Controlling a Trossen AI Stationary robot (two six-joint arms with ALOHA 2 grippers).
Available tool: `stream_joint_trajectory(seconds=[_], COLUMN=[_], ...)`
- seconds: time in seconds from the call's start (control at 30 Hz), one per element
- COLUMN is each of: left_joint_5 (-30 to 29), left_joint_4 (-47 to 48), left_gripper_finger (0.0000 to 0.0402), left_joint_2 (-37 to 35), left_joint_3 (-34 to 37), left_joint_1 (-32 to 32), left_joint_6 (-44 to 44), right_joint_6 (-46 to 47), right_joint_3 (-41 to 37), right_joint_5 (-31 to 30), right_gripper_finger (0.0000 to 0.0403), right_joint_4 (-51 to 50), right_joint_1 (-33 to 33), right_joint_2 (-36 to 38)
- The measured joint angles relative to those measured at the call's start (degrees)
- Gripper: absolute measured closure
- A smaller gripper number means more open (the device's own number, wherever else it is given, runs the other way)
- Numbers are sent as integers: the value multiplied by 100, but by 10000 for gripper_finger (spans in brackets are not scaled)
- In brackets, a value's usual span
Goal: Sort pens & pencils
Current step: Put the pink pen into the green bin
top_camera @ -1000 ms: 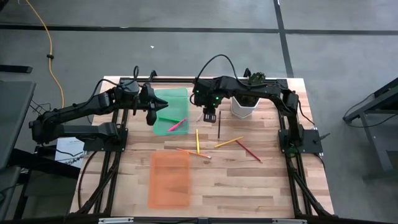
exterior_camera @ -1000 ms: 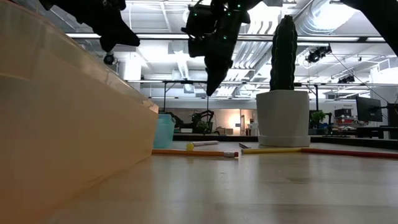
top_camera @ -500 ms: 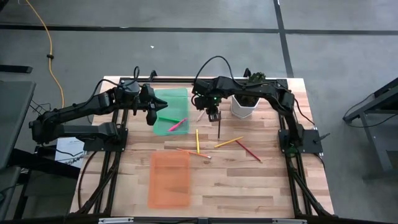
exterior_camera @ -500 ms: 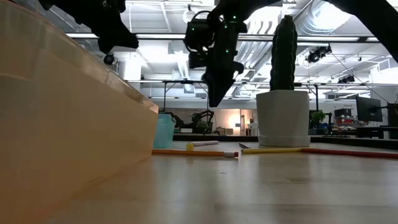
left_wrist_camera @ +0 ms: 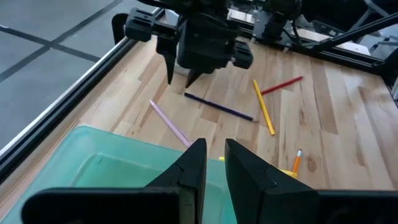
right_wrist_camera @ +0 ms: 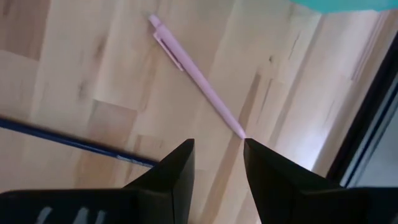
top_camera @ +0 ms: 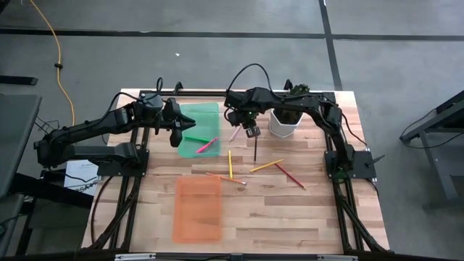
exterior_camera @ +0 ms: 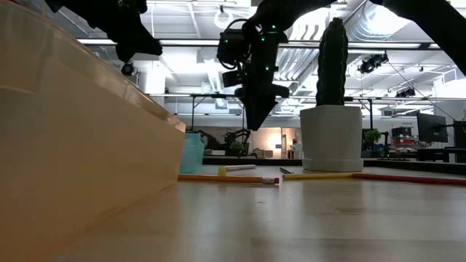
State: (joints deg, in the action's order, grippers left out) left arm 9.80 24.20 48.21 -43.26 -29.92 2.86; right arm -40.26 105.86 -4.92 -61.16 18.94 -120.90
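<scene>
Right gripper [top_camera: 249, 132] open above pale pink pen [right_wrist_camera: 198, 79]; left gripper [top_camera: 178, 135] apparently empty, narrowly parted

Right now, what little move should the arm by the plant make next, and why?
Probably keep turning the right hand and shift it further forward over the pale pink pen, then lower and close. Its fingers are open and hang above the table, with the pen's tip lying just ahead of the gap, near the green tray.

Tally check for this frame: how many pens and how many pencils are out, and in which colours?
Pens: 4, magenta and green in the green tray, yellow, pale pink
Pencils: 4, dark, yellow-orange, red, orange
Total: 8
</scene>
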Motion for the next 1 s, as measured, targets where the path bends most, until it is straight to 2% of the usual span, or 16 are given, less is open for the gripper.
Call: stream_joint_trajectory(seconds=[0.73,1.0], left_joint_5=[4,4], left_joint_4=[-3,-1], left_gripper_finger=[355,355], left_joint_2=[0,0], left_joint_3=[-1,1], left_joint_1=[1,3], left_joint_6=[-132,-156], right_joint_6=[-2234,-2324], right_joint_3=[0,-7], right_joint_5=[90,-22], right_gripper_finger=[272,272], right_joint_4=[276,363], right_joint_1=[-86,-185], right_joint_2=[-24,-396])
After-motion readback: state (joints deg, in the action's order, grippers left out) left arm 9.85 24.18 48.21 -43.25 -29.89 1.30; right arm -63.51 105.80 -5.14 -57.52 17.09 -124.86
